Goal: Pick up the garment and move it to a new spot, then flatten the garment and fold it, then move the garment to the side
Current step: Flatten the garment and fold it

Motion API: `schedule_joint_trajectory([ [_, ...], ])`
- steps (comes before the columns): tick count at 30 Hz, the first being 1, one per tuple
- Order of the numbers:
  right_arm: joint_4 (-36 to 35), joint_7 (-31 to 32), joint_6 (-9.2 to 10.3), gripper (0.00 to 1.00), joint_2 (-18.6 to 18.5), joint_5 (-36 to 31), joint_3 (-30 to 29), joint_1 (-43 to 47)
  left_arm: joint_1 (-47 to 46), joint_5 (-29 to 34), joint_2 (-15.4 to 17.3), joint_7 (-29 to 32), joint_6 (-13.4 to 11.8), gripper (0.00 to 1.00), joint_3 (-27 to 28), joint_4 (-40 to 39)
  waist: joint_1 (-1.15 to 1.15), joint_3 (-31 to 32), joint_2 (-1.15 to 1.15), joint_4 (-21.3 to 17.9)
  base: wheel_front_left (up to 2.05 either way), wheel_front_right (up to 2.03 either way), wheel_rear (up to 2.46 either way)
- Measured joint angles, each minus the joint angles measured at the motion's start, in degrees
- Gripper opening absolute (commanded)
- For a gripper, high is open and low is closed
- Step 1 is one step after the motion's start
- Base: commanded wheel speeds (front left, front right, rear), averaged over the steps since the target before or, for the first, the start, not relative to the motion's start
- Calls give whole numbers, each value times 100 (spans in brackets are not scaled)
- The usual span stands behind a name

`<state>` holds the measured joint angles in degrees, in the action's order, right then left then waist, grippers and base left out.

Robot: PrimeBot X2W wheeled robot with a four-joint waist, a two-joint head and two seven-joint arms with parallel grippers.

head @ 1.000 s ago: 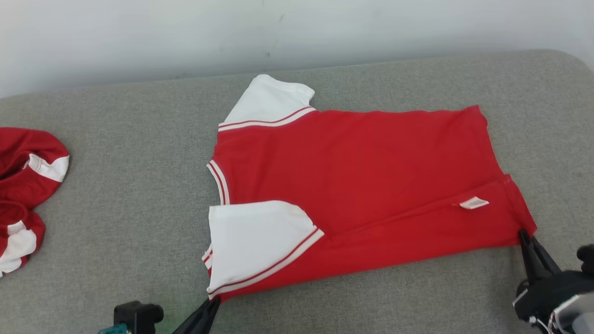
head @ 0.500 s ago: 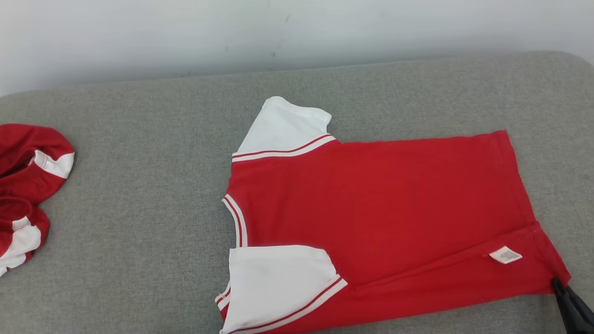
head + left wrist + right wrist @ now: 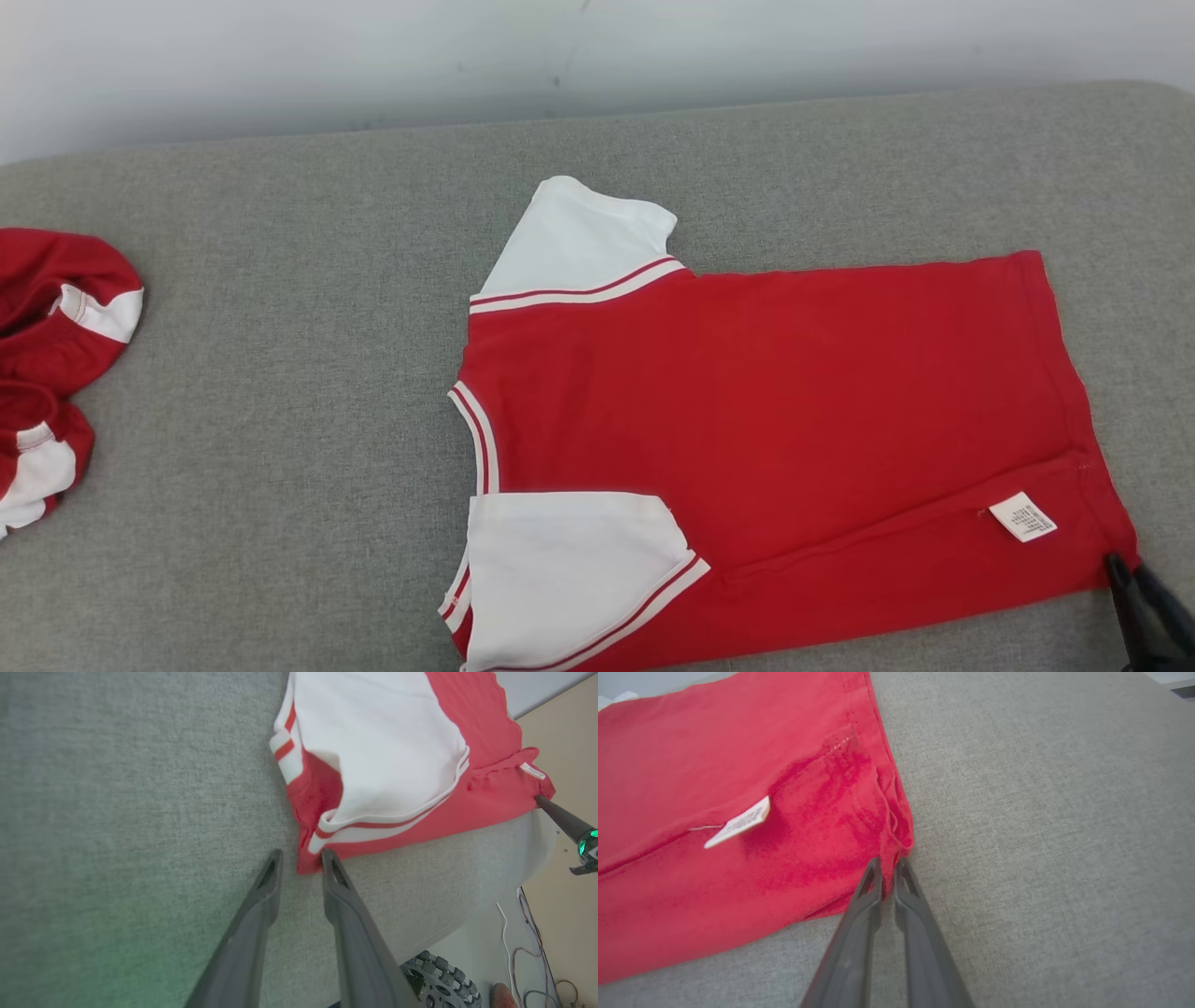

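1. Garment (image 3: 766, 411): red-and-white shirt, flat on grey cushion (image 3: 280, 448); near edge appears folded over.
2. Left gripper (image 3: 301, 859): fingers parted at sleeve corner.
3. Right gripper (image 3: 887, 865): pinching hem corner.
4. Outstanding, likely: further folds, move aside.

You've got a white tag (image 3: 1023, 516) on the red shirt (image 3: 766, 411), but its print's too small to read.

Pointing the left gripper (image 3: 301, 858) at the near sleeve corner of the garment (image 3: 766, 411), holding both fingers apart on either side of that corner's tip. Pinching the near hem corner with the right gripper (image 3: 888, 868), pressing its two dark fingers almost together on the cloth, reaching in low from beyond the hem edge.
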<state>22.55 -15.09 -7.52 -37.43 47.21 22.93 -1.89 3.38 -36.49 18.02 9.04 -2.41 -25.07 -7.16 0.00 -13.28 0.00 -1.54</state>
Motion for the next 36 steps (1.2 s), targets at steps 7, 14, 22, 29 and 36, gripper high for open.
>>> schedule_joint_trajectory([
  [7, -570, -1, 0, 100, 14, -223, -668, 128, 52, -18, 20, -126, -197, 100, 169, -126, 0, 69, 0, -33, 0, 0, 0],
  [14, -1188, -2, 0, 100, 197, -861, -1123, 85, -228, 4, 270, -191, -396, 100, 650, -690, 0, 105, 0, -143, 0, 0, 0],
  [22, -1200, -1, 0, 100, 519, -1266, -836, -714, -1975, -103, 335, 365, -266, 100, 850, -497, 1, -143, 0, -215, 0, 0, 0],
  [29, -977, -2, 0, 100, 664, -1530, -657, -1549, -4207, -341, 276, 1370, 208, 100, 598, 787, 1, -591, 0, -273, 0, 0, 0],
  [36, -902, -1, 0, 100, 735, -1560, -368, -2219, -6392, -383, 179, 2375, 689, 100, 212, 2484, 2, -1195, 1, -405, 0, 0, 0],
])
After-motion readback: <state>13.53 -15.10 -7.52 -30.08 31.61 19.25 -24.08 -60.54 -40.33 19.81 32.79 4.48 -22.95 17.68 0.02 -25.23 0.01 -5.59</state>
